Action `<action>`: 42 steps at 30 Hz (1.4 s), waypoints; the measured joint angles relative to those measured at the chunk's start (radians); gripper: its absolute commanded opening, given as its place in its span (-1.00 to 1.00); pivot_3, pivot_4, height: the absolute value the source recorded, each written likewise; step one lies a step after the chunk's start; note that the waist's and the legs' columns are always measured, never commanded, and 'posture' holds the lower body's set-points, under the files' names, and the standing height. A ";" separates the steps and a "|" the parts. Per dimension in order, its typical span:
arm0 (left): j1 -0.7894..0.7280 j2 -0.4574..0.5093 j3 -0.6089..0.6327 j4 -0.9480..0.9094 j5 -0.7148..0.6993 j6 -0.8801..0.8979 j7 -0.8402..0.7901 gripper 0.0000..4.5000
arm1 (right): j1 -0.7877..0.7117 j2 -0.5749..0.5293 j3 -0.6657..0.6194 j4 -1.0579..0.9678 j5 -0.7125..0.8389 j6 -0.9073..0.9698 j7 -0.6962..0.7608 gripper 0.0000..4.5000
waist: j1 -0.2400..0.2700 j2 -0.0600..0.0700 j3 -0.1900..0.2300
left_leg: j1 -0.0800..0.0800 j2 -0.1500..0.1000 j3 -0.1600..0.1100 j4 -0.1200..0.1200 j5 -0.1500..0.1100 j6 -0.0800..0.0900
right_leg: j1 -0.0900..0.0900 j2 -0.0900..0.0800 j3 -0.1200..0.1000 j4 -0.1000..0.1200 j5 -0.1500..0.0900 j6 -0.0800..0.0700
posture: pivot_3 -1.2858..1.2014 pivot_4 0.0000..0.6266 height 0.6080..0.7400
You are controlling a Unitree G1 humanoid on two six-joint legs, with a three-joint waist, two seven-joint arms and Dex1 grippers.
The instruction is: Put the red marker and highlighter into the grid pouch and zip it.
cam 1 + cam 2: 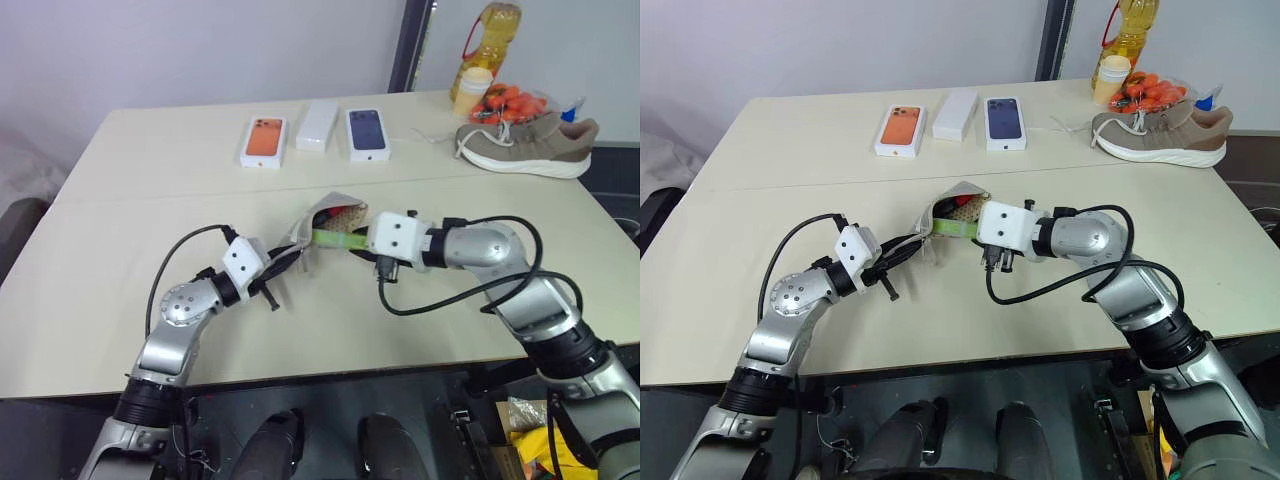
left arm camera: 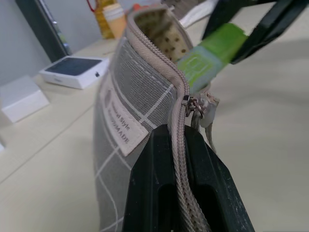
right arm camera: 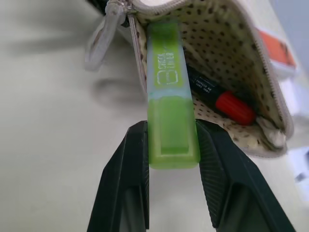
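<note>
The grid pouch stands on edge at the table's middle, grey with white lines and a white label, its mouth gaping toward my right arm. My left gripper is shut on the pouch's zipper seam, just behind the zipper pull. My right gripper is shut on the lime-green highlighter, whose far end pokes into the dotted lining at the pouch mouth. The red marker lies inside the pouch, its red cap showing beside the highlighter. From the head views the highlighter bridges the pouch and my right gripper.
At the table's far side lie an orange phone box, a white box and a blue phone box. A beige shoe, a bottle and a bag of orange items stand far right.
</note>
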 measured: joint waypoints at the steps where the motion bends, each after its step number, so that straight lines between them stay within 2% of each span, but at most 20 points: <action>1: -0.002 0.004 -0.003 -0.005 -0.001 0.007 -0.008 -1.00 | -0.010 0.004 0.013 0.012 -0.018 -0.016 0.002 -0.62 | 0.000 0.000 0.000 | 0.000 0.000 0.000 0.000 0.000 0.000 | 0.000 0.000 0.000 0.000 0.000 0.000 | 0.03 -0.52 1.00; 8: -0.003 0.017 -0.012 -0.040 -0.008 0.046 -0.046 -1.00 | -0.025 -0.009 0.044 0.056 -0.115 -0.109 0.018 -0.62 | 0.000 0.000 0.000 | 0.000 0.000 0.000 0.000 0.000 0.000 | 0.000 0.000 0.000 0.000 0.000 0.000 | 0.03 -0.52 1.00; 13: -0.003 0.035 -0.010 -0.057 -0.019 0.049 -0.061 -1.00 | -0.024 -0.026 0.041 0.062 -0.129 -0.148 0.030 -0.62 | -0.001 0.000 0.000 | 0.000 0.000 0.000 0.000 0.000 0.000 | 0.000 0.000 0.000 0.000 0.000 0.000 | 0.03 -0.52 1.00; 20: -0.005 0.037 -0.007 -0.055 -0.022 0.049 -0.055 -1.00 | -0.017 -0.012 0.006 0.054 -0.106 -0.141 0.035 0.95 | 0.000 0.000 0.000 | 0.000 0.000 0.000 0.000 0.000 0.000 | 0.000 0.000 0.000 0.000 0.000 0.000 | 0.03 -0.52 1.00; 22: -0.026 0.031 -0.004 -0.036 -0.023 0.054 -0.045 -1.00 | -0.016 0.005 -0.047 0.046 -0.060 -0.108 0.031 0.95 | 0.001 0.000 0.000 | 0.000 0.000 0.000 0.000 0.000 0.000 | 0.000 0.000 0.000 0.000 0.000 0.000 | 0.03 -0.52 1.00; 26: -0.118 -0.021 0.029 0.019 -0.071 0.155 -0.002 -1.00 | -0.024 0.054 -0.240 -0.042 0.166 0.067 0.043 0.95 | 0.006 -0.001 0.000 | -0.001 0.000 -0.001 0.001 0.000 0.000 | 0.000 0.000 0.000 0.000 0.000 0.000 | 0.03 -0.52 1.00; 30: -0.221 -0.079 0.031 0.070 -0.106 0.295 0.035 -1.00 | 0.026 0.046 -0.361 -0.151 0.378 0.269 0.079 0.95 | 0.009 -0.002 0.000 | -0.001 -0.001 -0.002 0.001 0.000 0.001 | 0.001 0.000 -0.002 0.000 0.000 0.001 | 0.03 -0.52 1.00; 33: -0.275 -0.131 0.031 0.097 -0.135 0.404 0.068 -1.00 | 0.103 0.062 -0.366 -0.176 0.448 0.370 0.053 0.95 | 0.011 -0.002 0.000 | -0.001 -0.001 -0.001 0.001 -0.001 0.001 | 0.000 -0.001 -0.001 0.000 0.000 0.001 | 0.03 -0.52 1.00; 39: -0.319 -0.203 0.017 0.108 -0.144 0.495 0.109 -1.00 | 0.145 0.268 -0.355 -0.142 0.465 0.519 -0.198 0.95 | -0.004 -0.002 0.000 | -0.001 0.000 -0.001 0.001 0.000 0.001 | -0.001 0.000 -0.001 0.002 0.000 0.000 | 0.03 -0.52 1.00; 42: -0.319 -0.217 0.008 0.108 -0.144 0.502 0.117 -1.00 | 0.145 0.322 -0.345 -0.114 0.464 0.558 -0.282 0.95 | -0.001 -0.002 0.000 | -0.001 -0.001 -0.001 0.001 0.000 0.000 | -0.001 0.000 -0.001 0.002 0.000 0.000 | 0.03 -0.52 1.00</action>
